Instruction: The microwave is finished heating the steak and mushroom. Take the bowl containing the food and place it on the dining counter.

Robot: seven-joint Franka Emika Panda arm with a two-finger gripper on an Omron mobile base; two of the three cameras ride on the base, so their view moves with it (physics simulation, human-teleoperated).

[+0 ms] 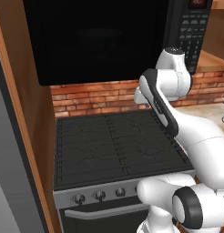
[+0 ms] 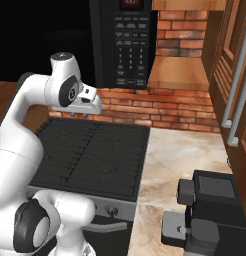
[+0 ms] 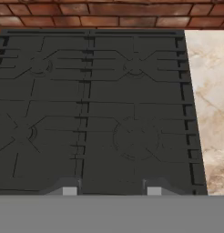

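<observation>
So I've got the arm parked over the stove (image 1: 118,150) right now, with the microwave (image 1: 100,41) hanging above it, door shut, so the bowl must be inside where I can only faintly see it. The gripper (image 3: 108,190) points down at the grates; the hand view shows the two tips apart with nothing between them, so partly open and empty. Going by the task, that bowl is ceramic: stiff, a bit heavy for its size, slick glaze, and it'll chip if I bump it on the door frame. I'd pinch the rim with one finger inside the wall and keep it level so the food doesn't roll out. The right base view gives me the keypad (image 2: 130,52) and the marbled counter (image 2: 185,160) right of the stove, plus a dark boxy appliance (image 2: 210,212) near me. The left base view instead shows the full wide door.
</observation>
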